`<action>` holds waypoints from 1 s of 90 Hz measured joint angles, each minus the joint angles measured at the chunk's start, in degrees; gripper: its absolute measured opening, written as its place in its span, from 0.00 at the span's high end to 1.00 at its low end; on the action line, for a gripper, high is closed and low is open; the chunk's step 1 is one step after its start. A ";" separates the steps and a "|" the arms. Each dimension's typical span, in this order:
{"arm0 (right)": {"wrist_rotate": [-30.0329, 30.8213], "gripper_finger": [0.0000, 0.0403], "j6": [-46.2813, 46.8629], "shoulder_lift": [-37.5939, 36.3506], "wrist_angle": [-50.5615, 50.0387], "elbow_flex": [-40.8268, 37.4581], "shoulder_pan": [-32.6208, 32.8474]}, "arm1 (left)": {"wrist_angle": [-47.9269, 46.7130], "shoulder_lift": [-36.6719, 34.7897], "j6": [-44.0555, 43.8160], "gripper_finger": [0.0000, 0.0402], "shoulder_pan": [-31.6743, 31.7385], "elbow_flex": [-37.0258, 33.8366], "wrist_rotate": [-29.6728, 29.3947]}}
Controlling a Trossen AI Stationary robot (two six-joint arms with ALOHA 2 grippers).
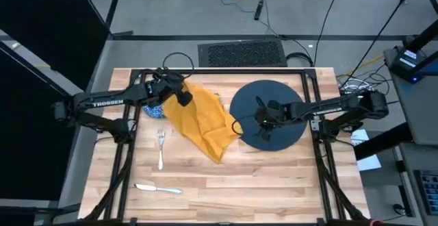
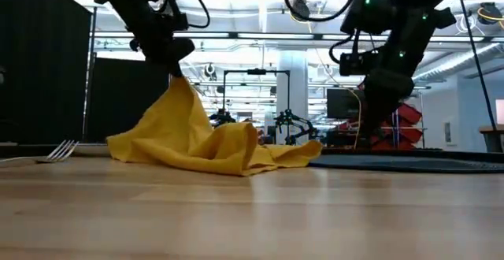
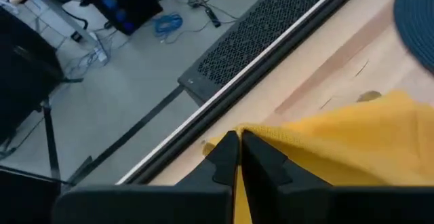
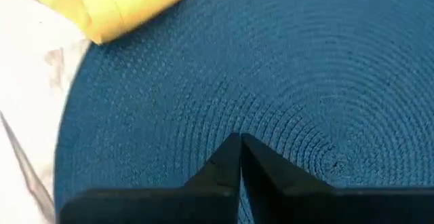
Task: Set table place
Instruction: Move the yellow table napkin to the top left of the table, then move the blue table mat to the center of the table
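A mustard-yellow napkin [image 1: 202, 120] lies bunched on the wooden table [image 1: 274, 178], its far left part raised in a peak. My left gripper [image 1: 183, 97] is shut on that peak. One end of the napkin [image 4: 115, 3] overlaps the rim of the dark blue round placemat [image 1: 274, 96], whose surface looks woven. My right gripper [image 1: 262, 121] is shut over the placemat's middle. A blue-and-white bowl [image 1: 152, 109] shows partly under my left arm. A fork [image 1: 160, 147] and a knife [image 1: 157, 188] lie flat at the near left. My left gripper pinches a raised fold of the napkin [image 3: 239, 125] between its two fingers, coming from above. The cloth hangs below the fingers like a tent [image 2: 179, 94], and its lower part [image 2: 228, 154] rests on the table. My right gripper's shut fingertips [image 4: 230, 149] are close over the placemat's centre; I cannot tell whether they touch it.
Black frame rails [image 1: 311, 103] run along the table's sides and far edge. A dark perforated mat [image 1: 241, 51] lies on the floor beyond the far edge. Bare planks show across the near middle and near right [image 1: 260, 192].
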 joint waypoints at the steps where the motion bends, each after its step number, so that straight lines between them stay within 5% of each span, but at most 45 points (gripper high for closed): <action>1: 0.00 1.00 0.03 0.15 0.01 0.00 0.00 | 0.00 0.00 0.00 0.99 0.00 0.00 0.00; 42: -0.04 1.00 1.93 5.23 0.71 0.00 -0.42 | -0.32 0.02 -7.84 0.74 0.00 0.00 0.06; 69: -0.88 1.00 10.25 5.32 4.54 -6.05 1.99 | 0.58 0.02 -7.97 0.73 -1.60 0.00 0.33; 90: -7.07 1.00 18.63 4.96 6.66 -6.78 10.69 | 0.34 0.04 -7.97 0.73 -1.97 0.00 0.42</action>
